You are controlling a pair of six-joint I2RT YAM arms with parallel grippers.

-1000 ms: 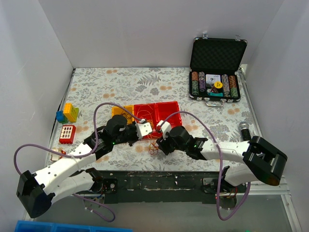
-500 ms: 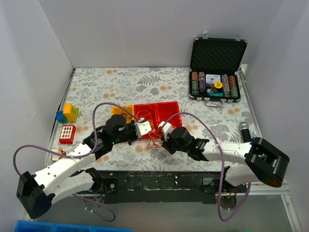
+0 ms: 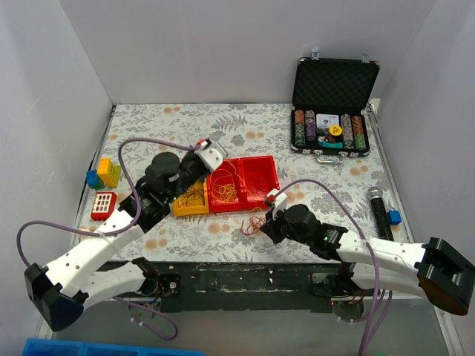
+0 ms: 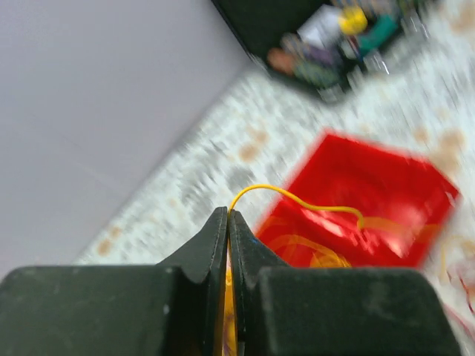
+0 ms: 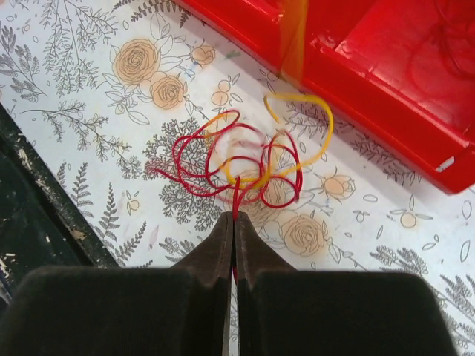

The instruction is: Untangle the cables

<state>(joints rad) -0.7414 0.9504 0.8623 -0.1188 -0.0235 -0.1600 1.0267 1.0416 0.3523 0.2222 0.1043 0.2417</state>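
Note:
A tangle of thin red and yellow cables (image 5: 239,159) lies on the flowered table just in front of the red bins (image 3: 256,222). My right gripper (image 5: 234,216) is shut on a red strand at the tangle's near edge (image 3: 261,227). My left gripper (image 4: 228,215) is raised over the bins (image 3: 208,156) and shut on a thin yellow cable (image 4: 297,197), which arcs away from its tips toward the red bin (image 4: 371,193). More cable loops lie inside the yellow bin (image 3: 191,198) and the middle red bin (image 3: 223,190).
A second red bin (image 3: 261,173) stands to the right of the first. An open black case of poker chips (image 3: 330,133) is at the back right. Toy blocks (image 3: 104,173) and a red toy (image 3: 104,205) sit at the left. A black cylinder (image 3: 378,208) lies at the right.
My left gripper has risen and swung back-left over the bins with the yellow cable in it. My right gripper has shut on the red strand and drawn back toward the near edge.

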